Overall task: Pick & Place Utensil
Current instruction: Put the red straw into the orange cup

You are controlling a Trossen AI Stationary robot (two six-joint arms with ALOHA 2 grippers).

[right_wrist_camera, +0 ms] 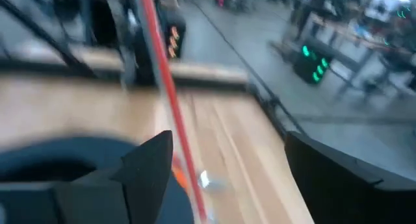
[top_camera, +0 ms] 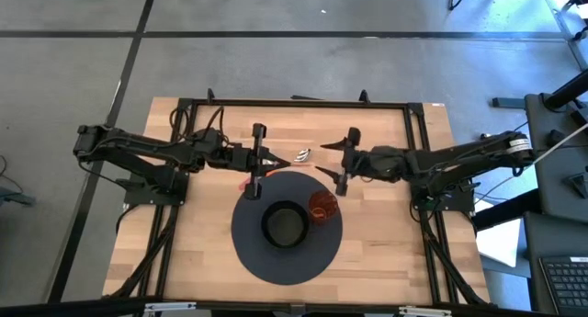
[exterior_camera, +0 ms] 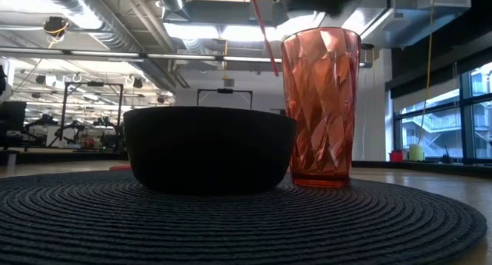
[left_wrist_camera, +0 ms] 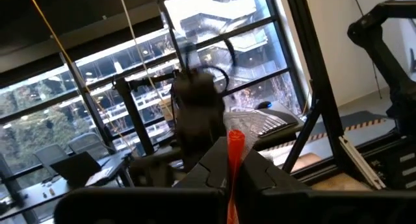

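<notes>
A thin red stick-like utensil [exterior_camera: 263, 34] slants down just left of the red faceted cup [exterior_camera: 321, 104]; its lower end is in view. My left gripper [top_camera: 277, 161] is shut on it above the mat's far edge. Facing it from the right, my right gripper [top_camera: 321, 157] is open; in its wrist view the stick [right_wrist_camera: 170, 113] shows just ahead, close by one finger [right_wrist_camera: 153, 156]. The cup [top_camera: 322, 207] and a black bowl [top_camera: 285, 223] stand on the round dark mat [top_camera: 253, 253]. My left gripper pinches the red stick between its two fingers, close to the stick's upper end [left_wrist_camera: 234, 152], which pokes out just past them. The fingers come roughly level from the table's left and lie across the stick. The stick hangs slanting below them.
A small silver utensil [top_camera: 304, 155] lies on the wooden table between the two grippers, beyond the mat. A flat red-orange thing [top_camera: 246, 182] lies at the mat's far left rim. Bare wood shows left and right of the mat.
</notes>
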